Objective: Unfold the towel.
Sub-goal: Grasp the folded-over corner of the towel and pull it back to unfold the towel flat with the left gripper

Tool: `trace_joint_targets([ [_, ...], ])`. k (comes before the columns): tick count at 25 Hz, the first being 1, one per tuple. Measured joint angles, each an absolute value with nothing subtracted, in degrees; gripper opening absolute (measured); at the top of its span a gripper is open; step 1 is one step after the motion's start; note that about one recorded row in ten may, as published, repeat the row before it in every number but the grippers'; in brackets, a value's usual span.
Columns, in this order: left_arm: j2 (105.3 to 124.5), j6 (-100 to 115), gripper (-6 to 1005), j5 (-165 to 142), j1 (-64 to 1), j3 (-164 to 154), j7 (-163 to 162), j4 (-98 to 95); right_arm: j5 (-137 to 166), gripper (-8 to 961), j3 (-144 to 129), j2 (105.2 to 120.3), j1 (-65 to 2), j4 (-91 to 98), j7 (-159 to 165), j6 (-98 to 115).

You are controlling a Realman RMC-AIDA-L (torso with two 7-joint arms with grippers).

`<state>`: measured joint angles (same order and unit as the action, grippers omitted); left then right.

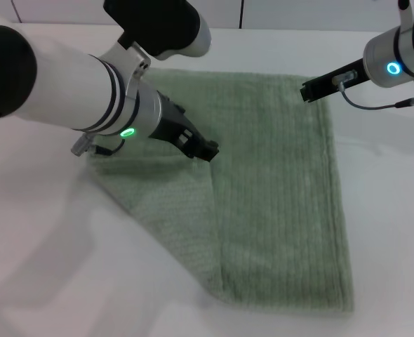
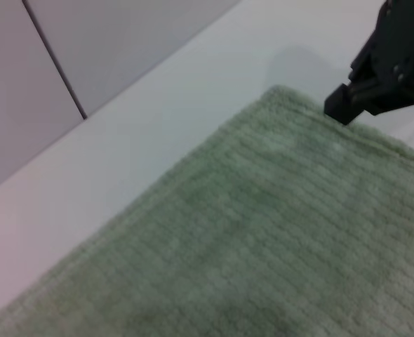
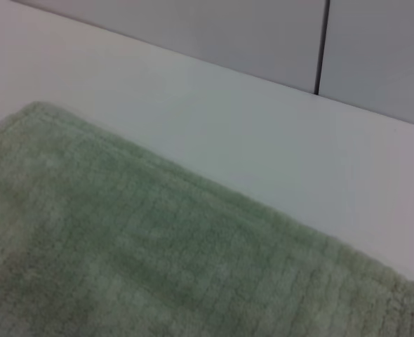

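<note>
The towel (image 1: 277,203) lies flat on the white bench (image 1: 52,267), spread over the middle and right of the work area. It is pale sage-green terry with fine ribbed stripes and a hemmed border. Its right edge runs from the far right corner down to the near right corner, which sits close to the near edge of the head view. On its left side a layer is folded over the rest, with a straight fold edge running from beside the left gripper toward the near side, and a slanted edge from the left toward the near corner.

The left gripper (image 1: 205,147) is low over the towel's left part, at the far end of that fold edge, its dark fingertips at or just above the cloth. Whether its fingers are spread or pressed together, and whether they pinch any cloth, cannot be told.

The right gripper (image 1: 311,90) hangs at the towel's far right corner, right beside the hem. The left wrist view shows it (image 2: 347,105) as a dark block at that corner's edge. Its fingers are shut.

The right wrist view shows the towel's far hem (image 3: 193,189) against the bare bench, with a grey panelled wall (image 3: 228,35) beyond.
</note>
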<state>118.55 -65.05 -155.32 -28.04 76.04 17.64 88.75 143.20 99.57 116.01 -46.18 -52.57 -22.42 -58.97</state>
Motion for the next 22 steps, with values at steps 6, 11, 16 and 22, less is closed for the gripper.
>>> trace_joint_targets([
  [6, 118.66, -65.45, 813, -155.26, -30.5, 73.87, 15.54, 85.41, 143.17, -1, 99.44, 116.42, -47.41, -50.1, -22.45, -57.73],
  [11, 118.65, -64.68, 814, -155.3, -32.38, 71.89, 13.93, 82.5, 143.16, -1, 98.88, 116.64, -47.79, -49.32, -22.47, -57.06],
  [16, 118.71, -63.04, 814, -155.61, -33.74, 70.05, 13.05, 79.88, 142.78, -1, 98.74, 116.81, -47.96, -48.16, -22.49, -56.55],
  [22, 118.74, -61.42, 814, -155.7, -33.93, 69.45, 13.02, 79.06, 140.85, -1, 95.88, 116.92, -48.38, -45.83, -22.5, -54.53],
])
